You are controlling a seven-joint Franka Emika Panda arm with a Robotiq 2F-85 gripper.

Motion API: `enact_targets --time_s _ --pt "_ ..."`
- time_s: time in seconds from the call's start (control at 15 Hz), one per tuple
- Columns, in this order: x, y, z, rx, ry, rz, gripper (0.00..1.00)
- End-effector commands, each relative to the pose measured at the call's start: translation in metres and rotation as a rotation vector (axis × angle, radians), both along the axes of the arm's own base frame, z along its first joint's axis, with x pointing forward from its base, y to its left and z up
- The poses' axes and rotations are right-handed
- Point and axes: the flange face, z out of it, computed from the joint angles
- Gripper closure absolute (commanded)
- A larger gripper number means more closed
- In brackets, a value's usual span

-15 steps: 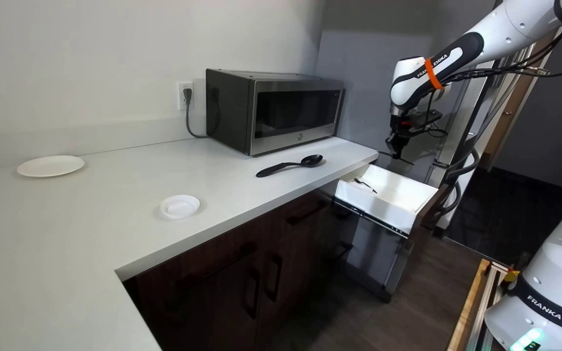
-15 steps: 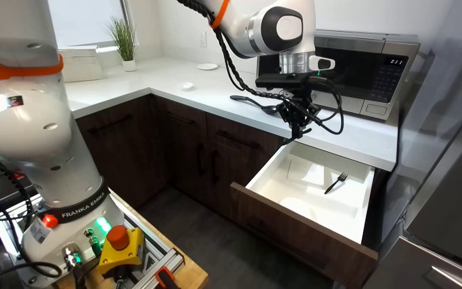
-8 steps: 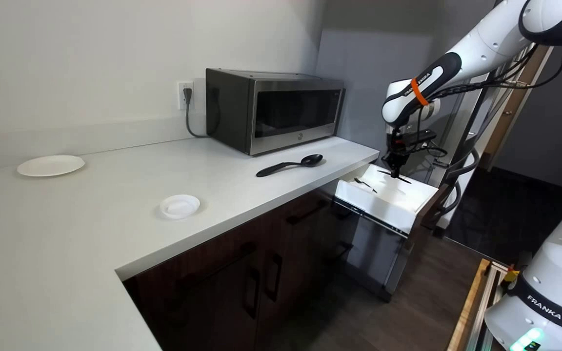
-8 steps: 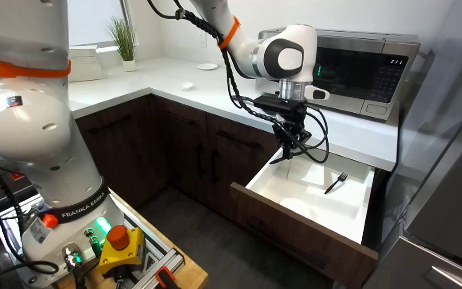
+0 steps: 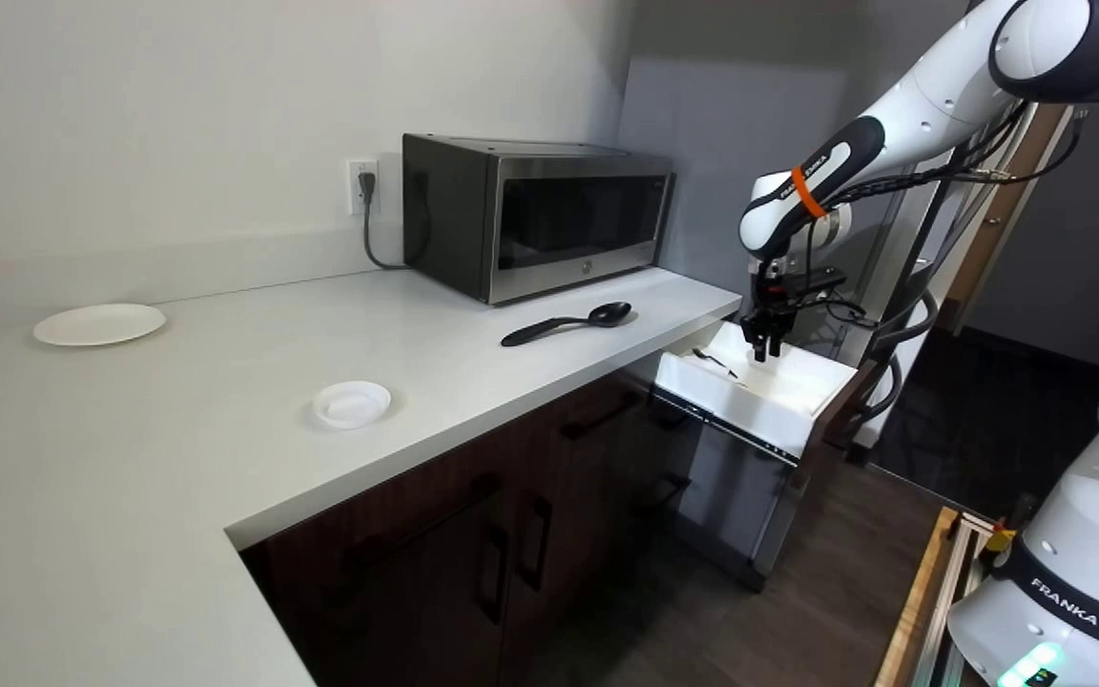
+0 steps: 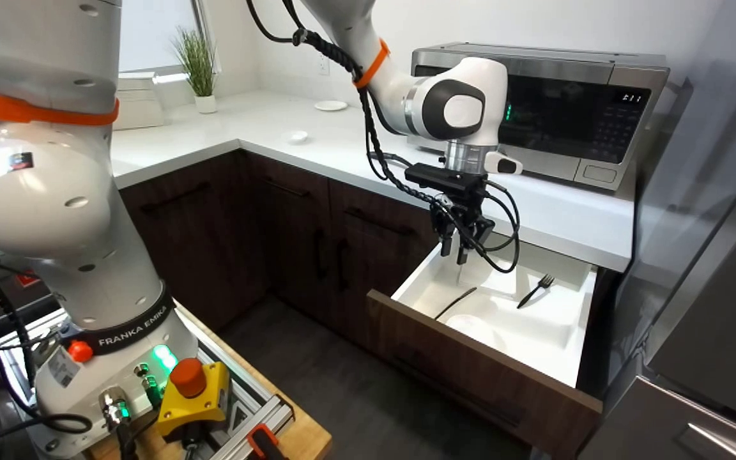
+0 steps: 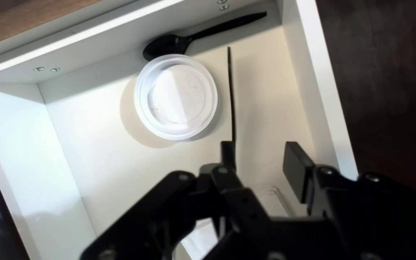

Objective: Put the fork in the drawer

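The drawer (image 6: pixel 550 335) is pulled out, with a white inside and brown front; its side wall (image 5: pixel 731 405) also shows in an exterior view. A dark fork (image 6: pixel 536 291) lies on its floor near the far side, also seen in an exterior view (image 5: pixel 714 362). A thin dark utensil (image 6: pixel 456 302) lies in the drawer near the front left; in the wrist view (image 7: pixel 231 90) it appears edge-on beside my left finger, its head not identifiable. My gripper (image 7: pixel 260 160) is open with nothing between its fingers, above the drawer in both exterior views (image 5: pixel 767 354) (image 6: pixel 454 254).
In the drawer are a white round dish (image 7: pixel 175 97) and a black spoon (image 7: pixel 168 45) by the front wall. The microwave (image 6: pixel 572 121) stands on the counter (image 6: pixel 585 217) behind, with a black spoon (image 5: pixel 564 325) before it. A steel refrigerator (image 6: pixel 719 306) stands beside the drawer.
My gripper has come down toward the drawer. It has opened, and the thin dark utensil it held has dropped onto the drawer's floor.
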Motion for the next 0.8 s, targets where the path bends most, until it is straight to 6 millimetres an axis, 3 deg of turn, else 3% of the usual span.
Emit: enact_targets --time_s 0.0,0.07,0.27,0.47,0.73 --pt "0.011 0.011 0.016 0.004 -0.032 0.039 0.26" --pt "0.016 0.022 0.027 0.015 -0.048 0.066 0.17" --pt "0.031 0.086 0.079 0.058 -0.121 0.233 0.00" --pt "0.038 0.147 0.129 0.043 -0.182 0.409 0.00" --pt "0.027 0.239 0.187 -0.008 -0.206 0.633 0.00"
